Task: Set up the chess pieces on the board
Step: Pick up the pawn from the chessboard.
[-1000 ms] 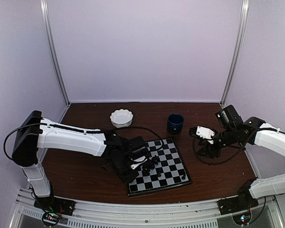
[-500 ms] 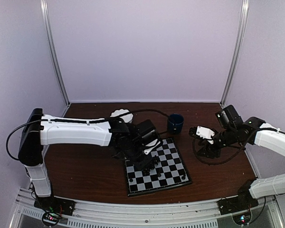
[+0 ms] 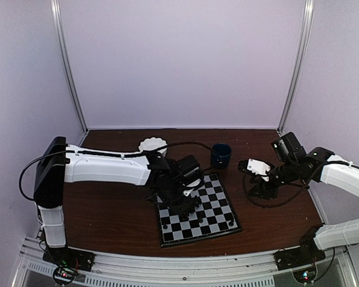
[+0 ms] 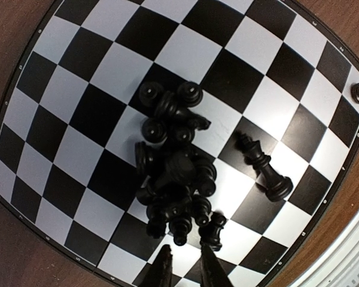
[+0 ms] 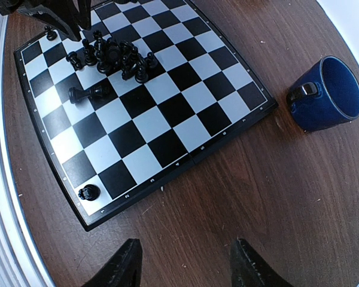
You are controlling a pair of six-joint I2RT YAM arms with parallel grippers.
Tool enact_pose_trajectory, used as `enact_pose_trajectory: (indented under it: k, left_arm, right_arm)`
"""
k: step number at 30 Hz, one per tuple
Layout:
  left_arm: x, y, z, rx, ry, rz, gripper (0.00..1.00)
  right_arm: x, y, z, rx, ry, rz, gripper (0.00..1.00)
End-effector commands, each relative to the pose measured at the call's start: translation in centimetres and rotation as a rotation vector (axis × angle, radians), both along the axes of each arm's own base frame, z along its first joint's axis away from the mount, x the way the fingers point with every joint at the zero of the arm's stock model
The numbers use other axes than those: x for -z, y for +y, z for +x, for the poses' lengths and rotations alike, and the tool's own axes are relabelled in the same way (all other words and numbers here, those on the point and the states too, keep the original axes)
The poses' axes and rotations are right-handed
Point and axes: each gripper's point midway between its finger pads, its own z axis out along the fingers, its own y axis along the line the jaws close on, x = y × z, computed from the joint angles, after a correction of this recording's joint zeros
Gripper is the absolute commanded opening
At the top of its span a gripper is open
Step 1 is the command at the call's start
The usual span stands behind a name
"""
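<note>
The board [image 3: 214, 210] lies in the middle of the table. Several black chess pieces [image 4: 175, 174] lie in a heap near its centre, also seen in the right wrist view [image 5: 115, 56]. One piece [image 4: 264, 169] lies on its side apart from the heap. Single pieces stand upright on corner squares [image 5: 88, 192] [image 5: 49, 33]. My left gripper [image 4: 185, 272] hangs just above the board beside the heap, its fingers a narrow gap apart with nothing between them; in the top view [image 3: 180, 203] it covers the heap. My right gripper [image 5: 185, 269] is wide open and empty over bare wood right of the board [image 3: 252, 167].
A dark blue mug [image 3: 220, 154] stands just beyond the board's far right corner, also in the right wrist view [image 5: 326, 92]. A white scalloped bowl [image 3: 151, 144] sits behind the left arm, partly hidden. A metal rail runs along the table's near edge.
My left arm has swung from the board's left edge farther over the board, to above the heap of pieces. The right arm has not moved.
</note>
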Motion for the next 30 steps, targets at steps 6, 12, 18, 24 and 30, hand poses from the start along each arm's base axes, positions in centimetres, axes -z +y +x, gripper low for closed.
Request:
enact_pose_trajectory:
  k: [6, 12, 18, 24, 30]
  left_arm:
    - [1.0, -0.5, 0.7, -0.027, 0.030, 0.005, 0.18]
    - [1.6, -0.4, 0.6, -0.026, 0.038, 0.023, 0.17]
    - [2.1, -0.2, 0.5, -0.024, 0.045, 0.039, 0.14]
    - [2.1, 0.2, 0.6, -0.026, 0.040, 0.052, 0.09]
    - [0.4, 1.1, 0.8, -0.036, 0.008, 0.059, 0.04]
  right_arm:
    - [0.3, -0.2, 0.1, 0.006, -0.006, -0.004, 0.53]
    - [0.3, -0.2, 0.2, 0.007, -0.006, -0.005, 0.53]
    - [0.2, -0.2, 0.1, 0.005, -0.008, -0.004, 0.53]
    - [0.1, -0.3, 0.1, 0.006, -0.012, -0.002, 0.53]
    - [0.1, -0.3, 0.1, 0.006, -0.012, -0.002, 0.53]
